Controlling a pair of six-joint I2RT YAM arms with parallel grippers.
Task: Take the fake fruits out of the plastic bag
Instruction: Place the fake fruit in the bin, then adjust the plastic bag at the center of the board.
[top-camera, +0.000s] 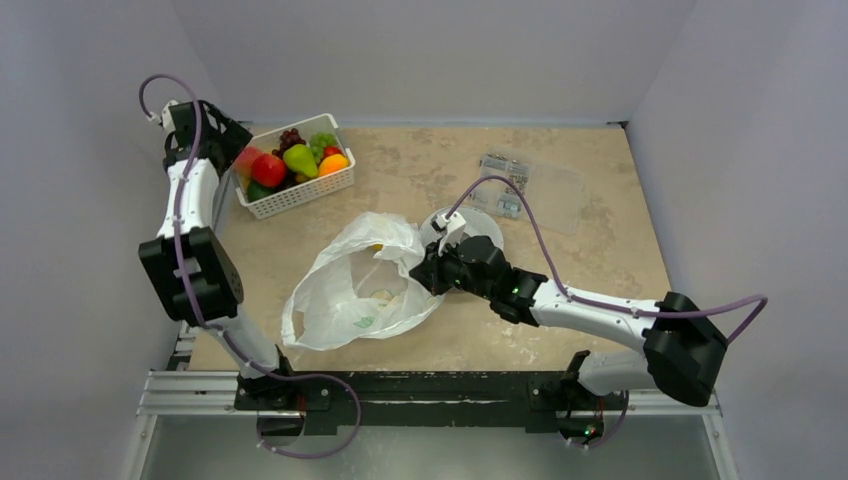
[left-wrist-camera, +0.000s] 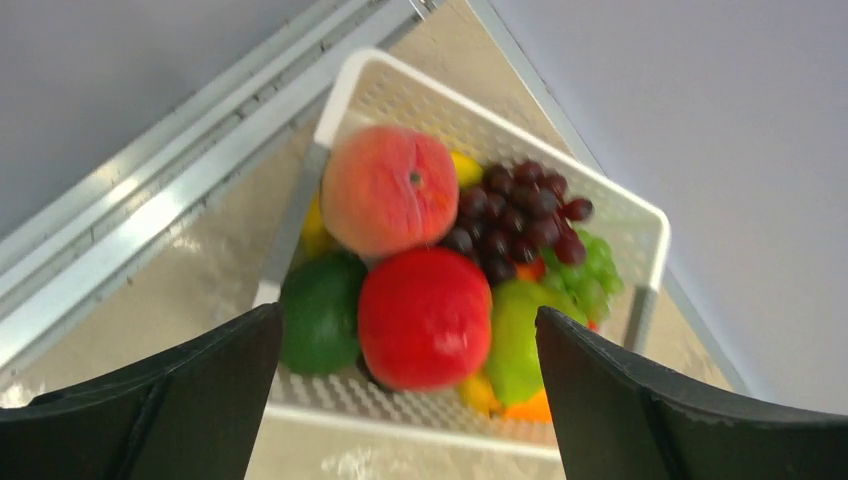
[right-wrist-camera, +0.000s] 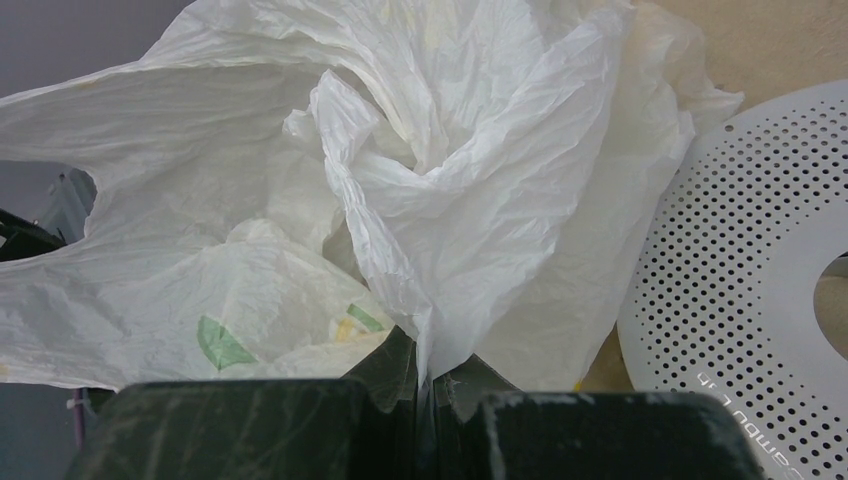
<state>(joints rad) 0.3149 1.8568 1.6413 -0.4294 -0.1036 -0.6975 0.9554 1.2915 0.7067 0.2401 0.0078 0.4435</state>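
Note:
The plastic bag (top-camera: 360, 285) lies crumpled at the table's middle, white with green leaf prints (right-wrist-camera: 220, 342). My right gripper (top-camera: 425, 268) is shut on a fold of the bag's right edge (right-wrist-camera: 430, 375); the film is pinched between the jaws. A faint yellowish shape (top-camera: 382, 295) shows through the bag; what it is I cannot tell. The fake fruits lie in a white slotted basket (top-camera: 300, 198): a red apple (left-wrist-camera: 425, 315), a peach (left-wrist-camera: 388, 188), a green pear (left-wrist-camera: 515, 335) and dark grapes (left-wrist-camera: 520, 210). My left gripper (left-wrist-camera: 410, 335) is open and empty just above the basket's left end (top-camera: 235, 155).
A white perforated disc (top-camera: 475, 225) lies beside the bag under my right wrist, and shows at the right in the right wrist view (right-wrist-camera: 740, 280). A clear plastic box with small parts lies at the back right. Walls close the table at the back and both sides.

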